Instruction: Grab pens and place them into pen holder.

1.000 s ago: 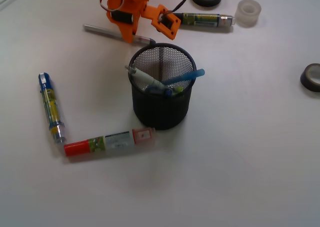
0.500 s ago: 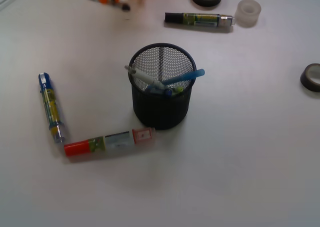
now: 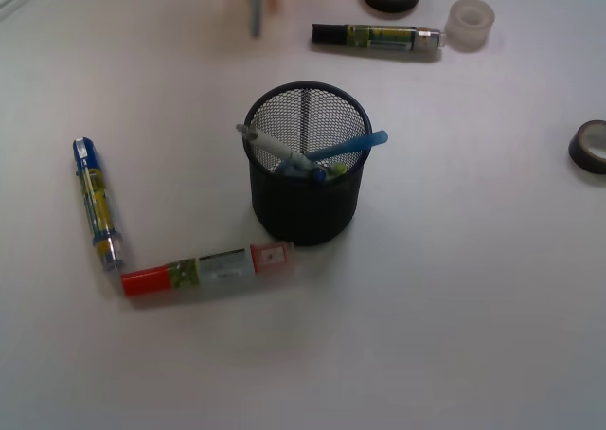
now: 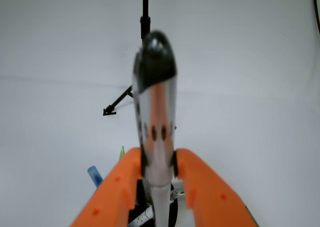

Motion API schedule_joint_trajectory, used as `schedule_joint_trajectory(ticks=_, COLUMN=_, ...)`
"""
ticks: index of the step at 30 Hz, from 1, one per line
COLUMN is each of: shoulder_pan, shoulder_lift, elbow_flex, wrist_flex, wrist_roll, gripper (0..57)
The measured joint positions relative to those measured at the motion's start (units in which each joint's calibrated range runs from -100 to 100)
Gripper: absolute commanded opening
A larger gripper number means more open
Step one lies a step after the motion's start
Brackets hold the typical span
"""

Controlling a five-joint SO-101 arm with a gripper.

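Spreading pale around the cup point(image 3: 307, 165), the table point(image 3: 454, 335); only the wrist view shows the gripper point(image 4: 159, 169) pinching the silver pen point(image 4: 156, 122).

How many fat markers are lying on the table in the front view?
3: a blue-capped marker at left, a red-capped marker in front of the holder, and a black-capped marker behind it, at top. None looks hidden.

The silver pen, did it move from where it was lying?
Yes. The silver pen has risen off the table, hanging upright in the gripper, farther behind the pen holder.
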Motion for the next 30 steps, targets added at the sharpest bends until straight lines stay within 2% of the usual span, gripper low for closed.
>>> schedule_joint_trajectory(ticks=6, shoulder_pan=-1.26, shoulder_lift=4.53, elbow_flex=14.82, wrist_flex=-21.43, wrist_roll=-0.88, gripper=0.4)
schedule_joint_trajectory(ticks=12, shoulder_pan=-2.81, shoulder_lift=14.20, elbow_flex=21.11, wrist_flex=-38.70, wrist_roll=-1.76, gripper=0.9)
schedule_joint_trajectory(ticks=14, shoulder_pan=-4.14, shoulder_lift=17.77, elbow_flex=21.11, wrist_flex=-42.94, wrist_roll=-1.76, gripper=4.5)
schedule_joint_trajectory(ticks=17, shoulder_pan=-4.37, shoulder_lift=22.47, elbow_flex=21.11, wrist_flex=-47.86, wrist_roll=-1.76, gripper=13.4)
schedule_joint_trajectory(ticks=20, shoulder_pan=-5.55, shoulder_lift=26.13, elbow_flex=21.11, wrist_flex=-51.32, wrist_roll=-1.81, gripper=18.7)
schedule_joint_trajectory(ticks=26, shoulder_pan=-5.48, shoulder_lift=28.48, elbow_flex=21.11, wrist_flex=-52.18, wrist_roll=-1.17, gripper=25.7)
schedule_joint_trajectory(ticks=30, shoulder_pan=-5.85, shoulder_lift=28.31, elbow_flex=18.60, wrist_flex=-50.63, wrist_roll=3.42, gripper=26.1)
